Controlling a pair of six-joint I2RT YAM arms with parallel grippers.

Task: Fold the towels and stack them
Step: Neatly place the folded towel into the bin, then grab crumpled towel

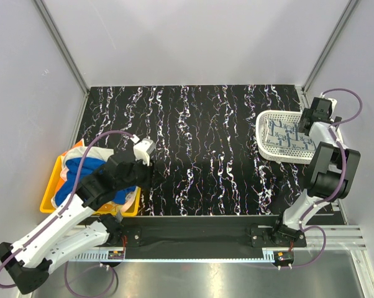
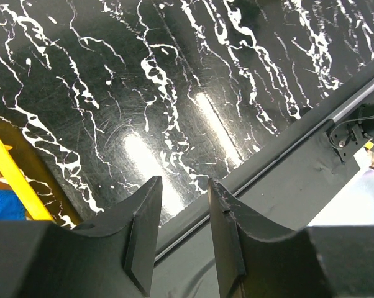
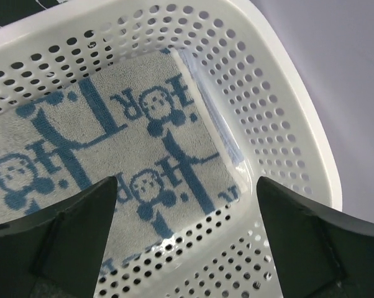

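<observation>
Your right gripper [image 3: 186,189], spread wide, hangs over the blue-patterned towel [image 3: 112,143] in the basket [image 3: 286,118] at 3 o'clock. Your left gripper [image 2: 182,192], parted and empty, is near the 9 o'clock towel heap [image 1: 81,172].

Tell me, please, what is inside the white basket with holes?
A white towel with blue pattern lies flat in the white basket. Whether another towel lies under it cannot be seen.

The left arm [image 1: 63,217] reaches from seven o'clock toward the middle. The left gripper [image 2: 184,186] has its fingers a little apart, holding nothing. The right arm [image 1: 327,167] bends toward two o'clock. The right gripper [image 3: 186,186] is spread wide.
</observation>
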